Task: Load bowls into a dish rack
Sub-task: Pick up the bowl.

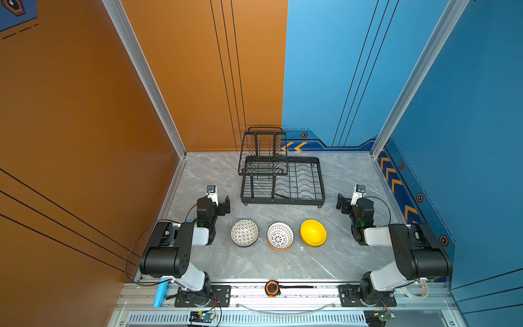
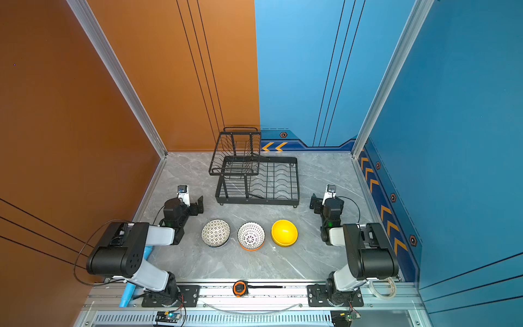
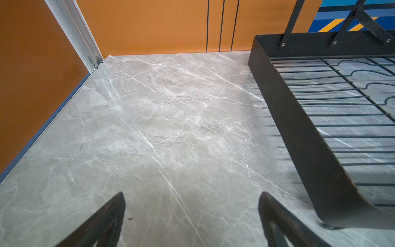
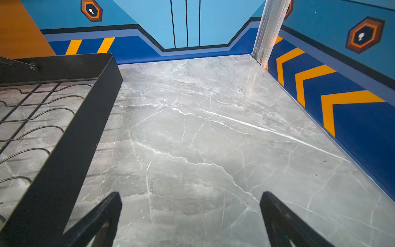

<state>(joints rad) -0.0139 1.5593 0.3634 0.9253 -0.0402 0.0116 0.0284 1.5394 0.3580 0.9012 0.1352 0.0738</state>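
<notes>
Three bowl groups stand in a row on the grey marble table in both top views. They are a black-and-white patterned bowl (image 1: pixel 244 232) (image 2: pixel 215 232), a white patterned bowl (image 1: pixel 280 235) (image 2: pixel 251 235) nested in an orange bowl (image 1: pixel 280 248), and a yellow bowl (image 1: pixel 313 232) (image 2: pixel 284 232). Behind them stands the black wire dish rack (image 1: pixel 283 201) (image 2: pixel 257 201), holding nothing. My left gripper (image 1: pixel 223 205) (image 3: pixel 192 213) is open, left of the rack's near corner (image 3: pixel 299 132). My right gripper (image 1: pixel 342 202) (image 4: pixel 191 213) is open, right of the rack (image 4: pixel 70 145). Only bare table lies between each pair of fingers.
Orange wall panels close the left and the left half of the back, blue ones the right and the back's other half. An orange-black tape measure (image 1: pixel 272 288) lies on the front rail, with a roll of clear tape (image 1: pixel 418 291) at its right end. A blue tube (image 1: pixel 160 291) stands by the left arm's base.
</notes>
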